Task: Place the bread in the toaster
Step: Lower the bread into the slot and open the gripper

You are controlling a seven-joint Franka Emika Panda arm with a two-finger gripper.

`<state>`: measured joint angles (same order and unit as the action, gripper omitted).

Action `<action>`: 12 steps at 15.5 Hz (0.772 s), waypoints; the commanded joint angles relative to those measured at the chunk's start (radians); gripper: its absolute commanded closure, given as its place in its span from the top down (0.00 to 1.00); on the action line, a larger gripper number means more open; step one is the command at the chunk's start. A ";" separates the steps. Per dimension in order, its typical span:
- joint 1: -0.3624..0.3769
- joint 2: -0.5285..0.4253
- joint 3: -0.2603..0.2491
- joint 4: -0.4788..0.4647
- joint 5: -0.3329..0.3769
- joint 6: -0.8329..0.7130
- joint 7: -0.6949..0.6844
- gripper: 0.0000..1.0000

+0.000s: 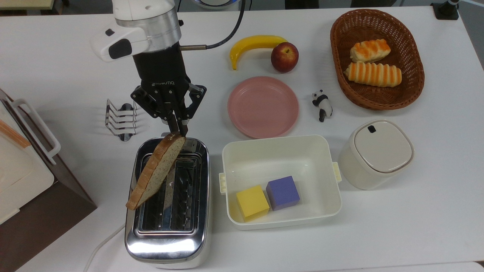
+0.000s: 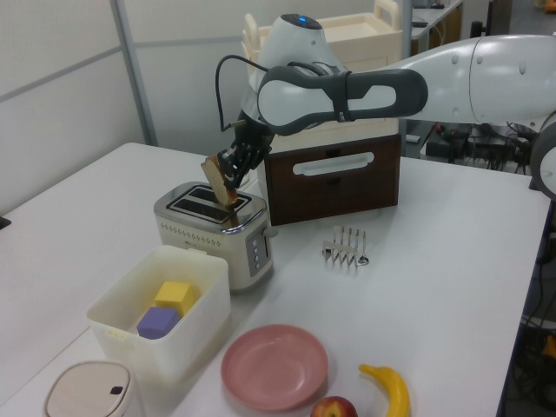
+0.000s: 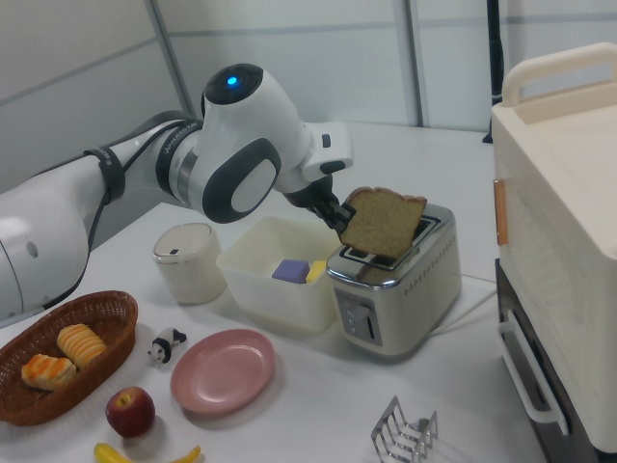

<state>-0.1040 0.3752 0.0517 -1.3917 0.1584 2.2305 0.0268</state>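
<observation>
The gripper (image 1: 180,130) pinches one side edge of the bread (image 1: 155,170), a thin flat slice with speckled pale crumb and brown crust. The slice hangs tilted just above the toaster (image 1: 168,241), a shiny chrome box with rounded corners and two long slots, its lower edge not yet in either slot. Beside the toaster sits a smooth white plastic tub (image 1: 325,151) holding a yellow cube (image 1: 252,203) and a purple cube (image 1: 283,192).
</observation>
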 commanded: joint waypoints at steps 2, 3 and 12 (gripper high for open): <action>0.001 -0.021 -0.006 -0.020 0.012 -0.015 -0.010 0.16; 0.001 -0.019 -0.006 -0.020 0.010 -0.014 -0.008 0.27; -0.002 -0.021 -0.012 -0.006 0.010 -0.003 0.001 0.80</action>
<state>-0.1089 0.3752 0.0492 -1.3855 0.1584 2.2306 0.0273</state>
